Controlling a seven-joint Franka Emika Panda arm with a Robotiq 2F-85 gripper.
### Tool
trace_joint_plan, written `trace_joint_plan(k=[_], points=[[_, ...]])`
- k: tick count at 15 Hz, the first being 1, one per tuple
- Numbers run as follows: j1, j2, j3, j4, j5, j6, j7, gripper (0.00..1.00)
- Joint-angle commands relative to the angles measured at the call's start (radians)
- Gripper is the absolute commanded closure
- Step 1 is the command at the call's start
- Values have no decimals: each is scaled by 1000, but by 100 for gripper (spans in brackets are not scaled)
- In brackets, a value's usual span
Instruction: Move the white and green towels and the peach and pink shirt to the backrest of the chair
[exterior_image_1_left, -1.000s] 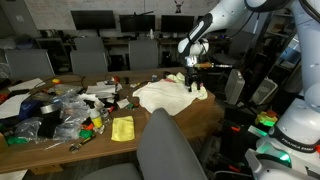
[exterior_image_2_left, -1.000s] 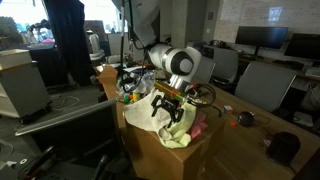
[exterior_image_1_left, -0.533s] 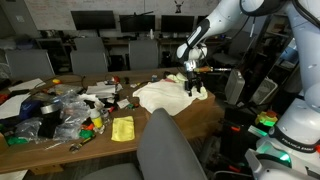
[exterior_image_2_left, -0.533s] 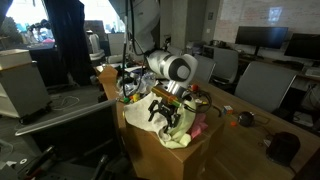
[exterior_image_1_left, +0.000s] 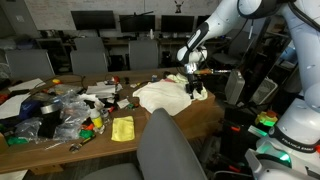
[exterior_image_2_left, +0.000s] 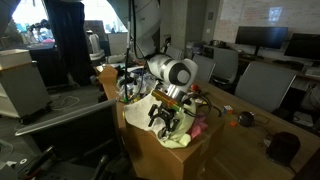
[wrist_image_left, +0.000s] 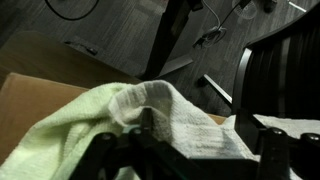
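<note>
Pale yellow-green soft towel (wrist_image_left: 150, 105) lies bunched at the corner of the brown cardboard box (exterior_image_1_left: 205, 112), beside the large cream-white towel (exterior_image_1_left: 160, 97) and the bright pink shirt (exterior_image_2_left: 198, 127). Black robot gripper (exterior_image_2_left: 165, 122) is down on it, jaws wide, straddling a raised fold. Broad grey fabric chair backrest (exterior_image_1_left: 168, 148) stands near the box.

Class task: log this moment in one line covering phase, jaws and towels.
phase: grasping | gripper: jaws open astride green towel fold | white towel: on cardboard box | chair backrest: no cloth yet
</note>
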Motion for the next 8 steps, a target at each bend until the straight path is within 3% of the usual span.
trace_joint_plan(k=[1, 8], points=[[-6, 9, 2, 15, -2, -7, -7, 47], [2, -11, -3, -3, -20, -6, -5, 97]])
